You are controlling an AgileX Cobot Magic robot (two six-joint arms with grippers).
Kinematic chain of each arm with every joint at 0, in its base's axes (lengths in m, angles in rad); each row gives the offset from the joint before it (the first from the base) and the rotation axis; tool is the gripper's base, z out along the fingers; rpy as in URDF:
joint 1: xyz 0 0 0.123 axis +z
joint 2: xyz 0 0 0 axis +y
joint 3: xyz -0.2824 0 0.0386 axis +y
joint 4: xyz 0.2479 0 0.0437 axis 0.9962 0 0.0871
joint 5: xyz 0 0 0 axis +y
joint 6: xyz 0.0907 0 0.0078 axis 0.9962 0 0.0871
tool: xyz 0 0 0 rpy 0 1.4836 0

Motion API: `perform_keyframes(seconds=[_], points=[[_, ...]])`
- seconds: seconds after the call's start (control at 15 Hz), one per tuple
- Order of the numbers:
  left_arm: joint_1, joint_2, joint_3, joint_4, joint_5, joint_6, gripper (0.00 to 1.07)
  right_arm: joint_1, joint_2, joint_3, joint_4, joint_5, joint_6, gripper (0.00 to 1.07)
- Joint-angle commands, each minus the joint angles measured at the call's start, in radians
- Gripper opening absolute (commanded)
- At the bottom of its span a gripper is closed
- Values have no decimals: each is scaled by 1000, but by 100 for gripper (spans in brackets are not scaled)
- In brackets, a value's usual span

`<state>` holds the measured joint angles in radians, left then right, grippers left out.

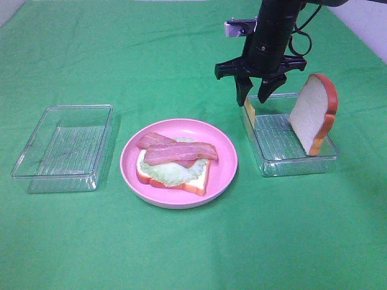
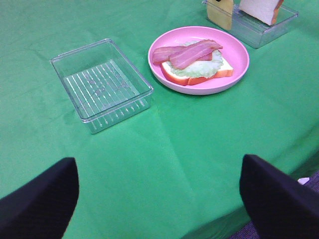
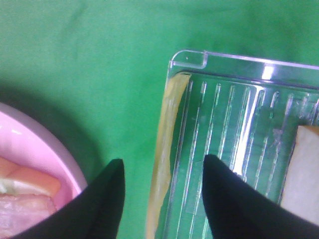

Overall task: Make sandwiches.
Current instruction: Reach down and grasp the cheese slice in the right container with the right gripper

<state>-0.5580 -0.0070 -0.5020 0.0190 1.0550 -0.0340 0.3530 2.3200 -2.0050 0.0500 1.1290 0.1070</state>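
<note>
Just over the tray's edge, right tool released and empty, astride the upright cheese square.

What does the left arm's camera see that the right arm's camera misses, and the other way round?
Only the left wrist view shows the left clear tray, the whole open-faced sandwich topped with two bacon strips, and the open left claw. Only the right wrist view shows the open right claw, its tips to either side of the cheese slice standing against the right clear tray wall. Both show the pink plate, that tray, the cheese, the bread slice and the green cloth.
</note>
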Motion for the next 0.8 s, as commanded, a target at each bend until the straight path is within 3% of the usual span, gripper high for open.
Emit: perform_keyframes(seconds=[0.07,0.33,0.4,0.8], points=[[-1,-7,3,4,-9,-5,83,-4,26,-4,-10,7,-7,44],[-1,-7,3,4,-9,-5,83,-4,28,-4,-12,10,-4,15],[-1,-7,3,4,-9,-5,83,-4,27,-4,-12,11,4,3],[-1,-7,3,4,-9,-5,83,-4,2,-4,-16,16,4,0]])
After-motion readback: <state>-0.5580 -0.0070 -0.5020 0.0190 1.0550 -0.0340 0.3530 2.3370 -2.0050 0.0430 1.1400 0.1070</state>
